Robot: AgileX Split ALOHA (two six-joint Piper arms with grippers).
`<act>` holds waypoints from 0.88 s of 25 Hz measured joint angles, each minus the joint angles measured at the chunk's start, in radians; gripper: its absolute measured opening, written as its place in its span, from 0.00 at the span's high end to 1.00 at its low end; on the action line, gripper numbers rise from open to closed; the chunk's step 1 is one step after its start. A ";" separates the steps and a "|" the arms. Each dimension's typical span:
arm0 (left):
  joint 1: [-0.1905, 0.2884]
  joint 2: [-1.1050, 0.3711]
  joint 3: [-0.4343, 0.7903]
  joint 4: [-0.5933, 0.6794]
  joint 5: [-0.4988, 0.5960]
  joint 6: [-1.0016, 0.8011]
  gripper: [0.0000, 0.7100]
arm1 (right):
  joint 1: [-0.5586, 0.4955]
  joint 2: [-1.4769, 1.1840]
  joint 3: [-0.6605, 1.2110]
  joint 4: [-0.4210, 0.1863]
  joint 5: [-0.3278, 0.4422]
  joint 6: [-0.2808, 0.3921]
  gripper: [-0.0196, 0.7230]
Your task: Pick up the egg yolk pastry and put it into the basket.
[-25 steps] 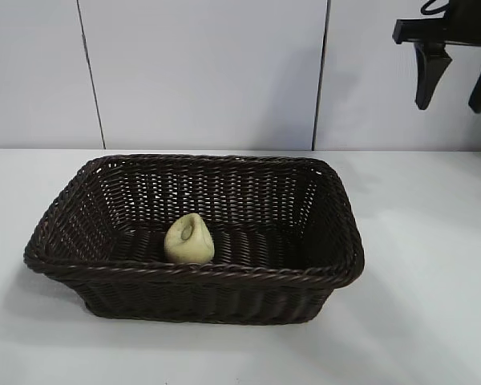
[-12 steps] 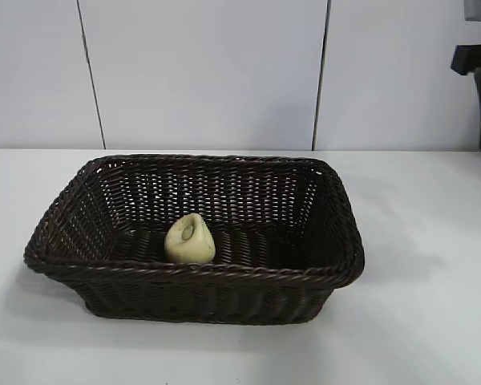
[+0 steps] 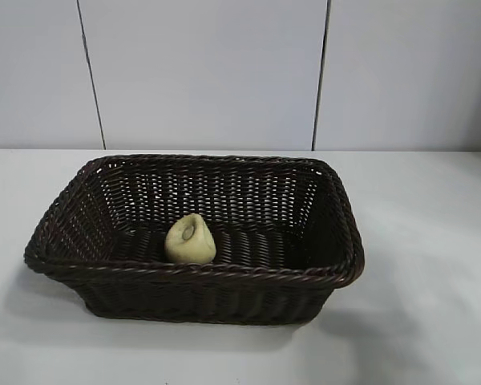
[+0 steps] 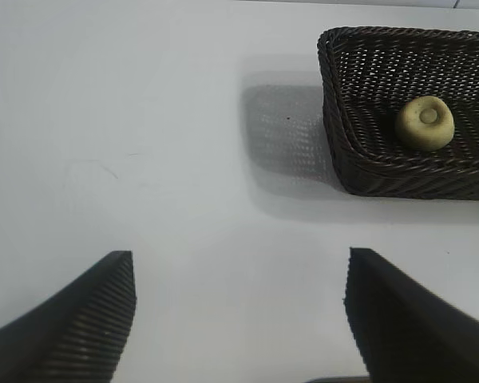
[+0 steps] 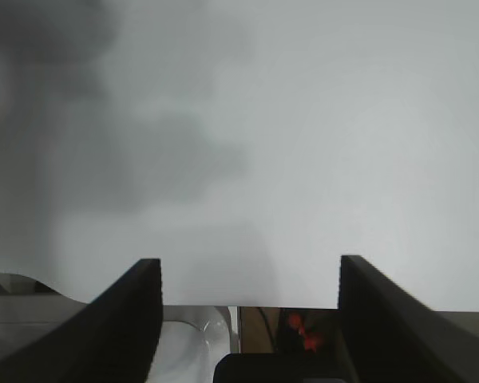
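The pale yellow egg yolk pastry [image 3: 190, 239] lies inside the dark brown wicker basket [image 3: 337, 277], against its front wall. It also shows in the left wrist view [image 4: 425, 122], inside the basket [image 4: 335, 112]. Neither gripper shows in the exterior view. My left gripper [image 4: 239, 279] is open and empty over bare table, well away from the basket. My right gripper [image 5: 250, 275] is open and empty over the table's edge.
The white table [image 3: 433, 241] surrounds the basket, with a white panelled wall behind. The right wrist view shows the table's edge and things below it [image 5: 247, 335].
My right gripper, seen open at the upper right of the exterior view, has moved right and out of that view. The pastry and the basket have not moved.
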 joint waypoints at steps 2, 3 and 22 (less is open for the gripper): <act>0.000 0.000 0.000 0.000 0.000 0.000 0.25 | 0.000 -0.107 0.075 0.001 -0.020 0.000 0.35; 0.000 0.000 0.000 0.000 0.000 0.000 0.25 | 0.000 -0.150 0.103 0.001 -0.029 0.000 0.35; 0.000 0.000 0.000 0.000 0.000 0.000 0.25 | 0.000 -0.642 0.206 0.005 -0.048 0.000 0.35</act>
